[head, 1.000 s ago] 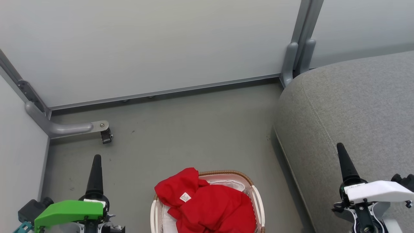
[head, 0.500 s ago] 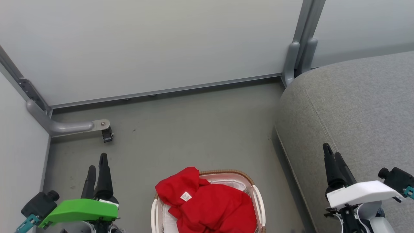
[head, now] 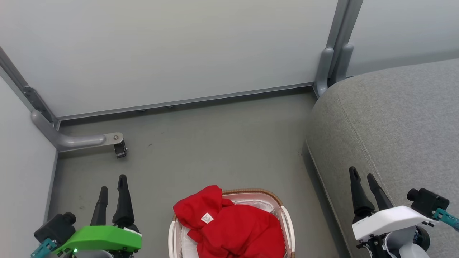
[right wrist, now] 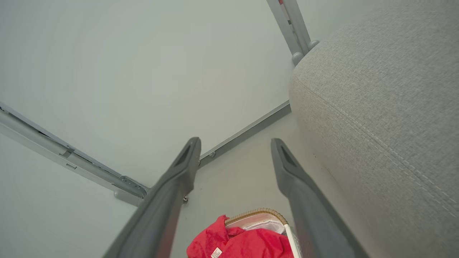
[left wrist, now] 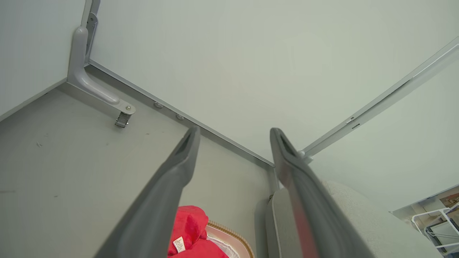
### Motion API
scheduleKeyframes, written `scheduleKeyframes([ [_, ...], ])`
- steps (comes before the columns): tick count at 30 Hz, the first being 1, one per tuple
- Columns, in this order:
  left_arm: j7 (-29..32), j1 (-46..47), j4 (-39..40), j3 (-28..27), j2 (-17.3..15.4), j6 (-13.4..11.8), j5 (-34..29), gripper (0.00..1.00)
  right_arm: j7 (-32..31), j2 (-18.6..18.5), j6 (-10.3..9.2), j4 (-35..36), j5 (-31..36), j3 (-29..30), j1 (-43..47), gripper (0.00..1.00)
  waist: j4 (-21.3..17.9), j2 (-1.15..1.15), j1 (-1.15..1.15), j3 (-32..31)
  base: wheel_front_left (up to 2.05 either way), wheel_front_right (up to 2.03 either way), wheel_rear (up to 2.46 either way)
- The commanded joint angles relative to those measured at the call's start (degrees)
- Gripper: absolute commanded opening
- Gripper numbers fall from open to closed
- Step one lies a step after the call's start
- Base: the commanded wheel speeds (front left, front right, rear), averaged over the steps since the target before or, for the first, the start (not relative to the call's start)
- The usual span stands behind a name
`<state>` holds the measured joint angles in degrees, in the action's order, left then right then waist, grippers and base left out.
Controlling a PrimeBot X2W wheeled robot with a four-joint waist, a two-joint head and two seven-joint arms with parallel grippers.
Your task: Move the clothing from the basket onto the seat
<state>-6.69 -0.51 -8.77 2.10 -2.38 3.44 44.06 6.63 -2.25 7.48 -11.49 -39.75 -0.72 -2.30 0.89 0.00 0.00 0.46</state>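
Clothing (head: 240,229): soft matt red cloth. Basket (head: 289,225): white plastic, brown woven rim, cloth liner. Seat (head: 394,129): coarse grey fabric, stitched seams. Floor (head: 215,143): smooth matt grey. My left end effector (head: 113,182): smooth matt dark fingers (head: 123,204).

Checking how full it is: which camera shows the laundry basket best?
The head view: the basket shows most of its woven rim, white liner and heaped red clothing. The right wrist view catches its far rim at the bottom edge; the left wrist view, a smaller corner.
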Motion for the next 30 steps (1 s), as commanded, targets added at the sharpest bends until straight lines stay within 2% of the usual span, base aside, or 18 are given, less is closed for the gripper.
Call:
scheduleKeyframes([
  [1, -0.6, -0.3, 0.3, 0.2, -0.4, -0.5, -1.9, 1.0, 0.7, -0.4, 0.01, 0.3, 1.9, -0.2, 0.0, 1.0, 0.0, 0.0, 0.0, 0.0, 0.0, 0.0, 0.0],
  [30, -4.7, -3.4, -3.3, 1.3, -0.6, -0.9, -18.7, 1.0, 4.8, -0.6, 0.02, 0.2, 17.9, -3.5, 1.4, 1.0, 0.6, 0.0, 0.0, -0.8, 0.0, 0.0, 0.0],
])
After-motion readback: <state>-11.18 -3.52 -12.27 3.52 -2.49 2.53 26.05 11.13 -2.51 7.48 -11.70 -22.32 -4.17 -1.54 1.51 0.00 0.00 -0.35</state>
